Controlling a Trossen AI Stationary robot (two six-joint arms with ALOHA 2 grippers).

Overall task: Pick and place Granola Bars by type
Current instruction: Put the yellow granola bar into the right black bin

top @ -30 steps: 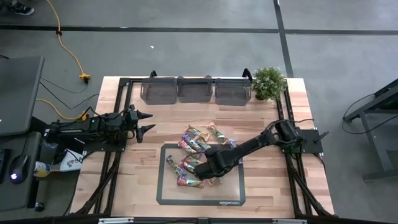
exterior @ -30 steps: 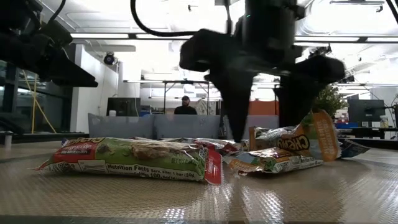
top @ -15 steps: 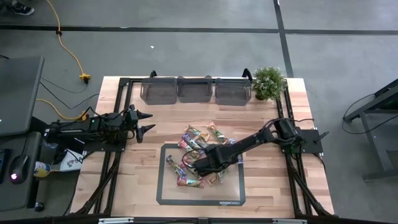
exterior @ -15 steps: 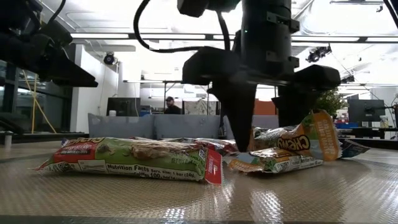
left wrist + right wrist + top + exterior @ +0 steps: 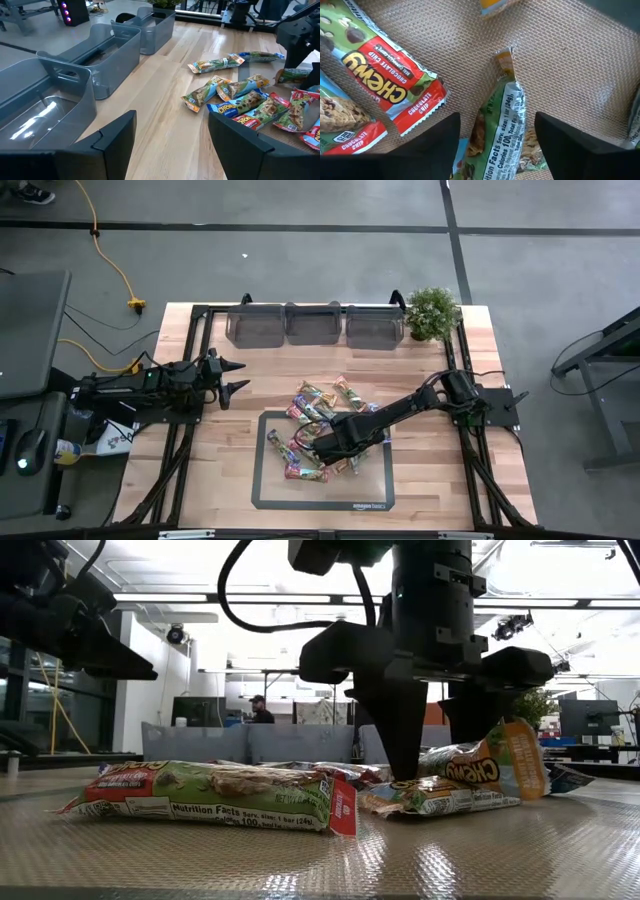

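Note:
Several granola bars (image 5: 318,420) lie in a loose pile, partly on a dark-framed mat (image 5: 268,480) and partly on the wood just beyond it. My right gripper (image 5: 330,444) hangs over the pile, open and pointing down. In the right wrist view its fingers (image 5: 497,120) stand on either side of a green-tan bar (image 5: 504,131) that lies partly on other bars. A red-and-green bar (image 5: 390,80) lies beside it. My left gripper (image 5: 238,377) waits open near the table's left side, clear of the pile (image 5: 171,115). My right gripper straddles the green-tan bar (image 5: 440,798) from above, fingers pointing down and across it. One fingertip (image 5: 405,776) reaches down to the wrapper's top. Whether it touches the wrapper, I cannot tell. The bar lies tilted, propped on other bars.
Three grey bins (image 5: 315,325) stand in a row at the far edge, with a potted plant (image 5: 432,312) at their right. Another bar (image 5: 210,795) lies in front of the low camera. Bare wood lies between the pile and the bins.
My right gripper has come down among the bars and drifted a little toward the table's left, its fingers still apart. The bars have stayed where they were.

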